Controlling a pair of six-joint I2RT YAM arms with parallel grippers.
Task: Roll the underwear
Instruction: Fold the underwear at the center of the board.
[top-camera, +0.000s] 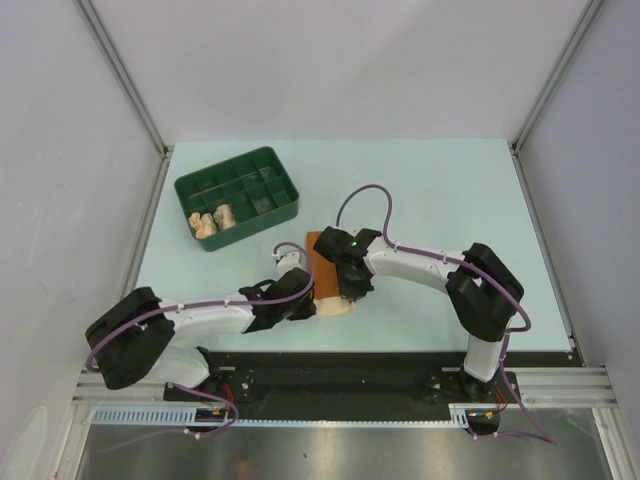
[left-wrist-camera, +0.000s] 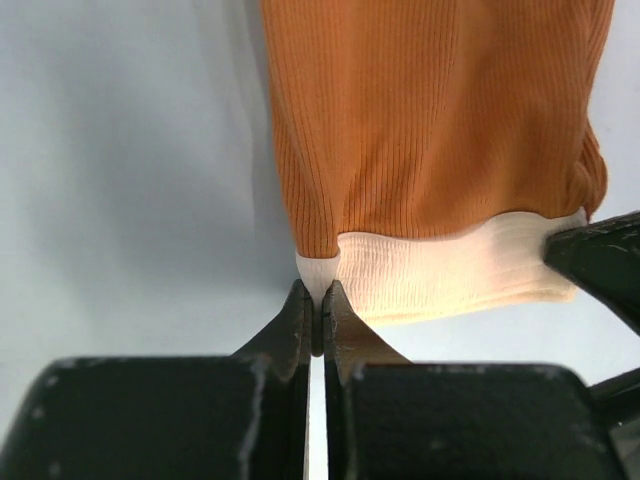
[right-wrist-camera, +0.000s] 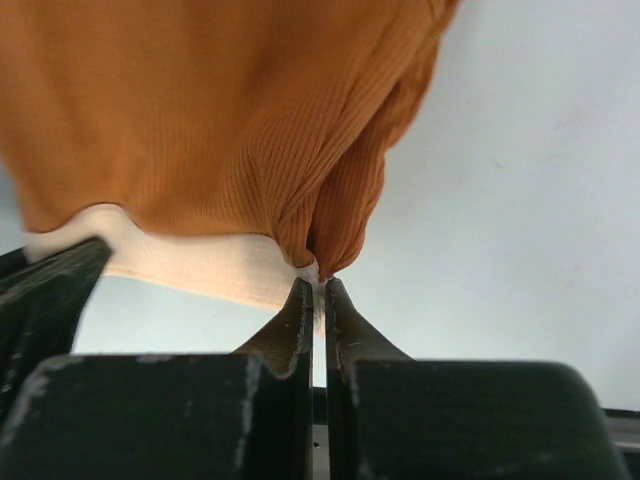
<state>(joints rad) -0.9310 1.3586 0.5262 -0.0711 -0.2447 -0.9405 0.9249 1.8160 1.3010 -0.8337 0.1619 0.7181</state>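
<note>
A rust-orange underwear (top-camera: 322, 258) with a cream edging band (top-camera: 337, 308) lies flat on the pale table between both arms, its cream edge nearest the bases. My left gripper (top-camera: 311, 302) is shut on the left corner of that cream band, as the left wrist view shows (left-wrist-camera: 317, 292) below the ribbed orange cloth (left-wrist-camera: 430, 120). On the band's other corner my right gripper (top-camera: 347, 297) is shut, pinching cream and orange cloth together (right-wrist-camera: 320, 285). Two pale rolled underwear (top-camera: 204, 225) (top-camera: 225, 213) sit in compartments of the green tray.
The dark green compartment tray (top-camera: 262, 163) stands at the back left of the table. White walls enclose the table on three sides. Each wrist view shows the other gripper's black finger (left-wrist-camera: 600, 262) (right-wrist-camera: 50, 290) close beside the band.
</note>
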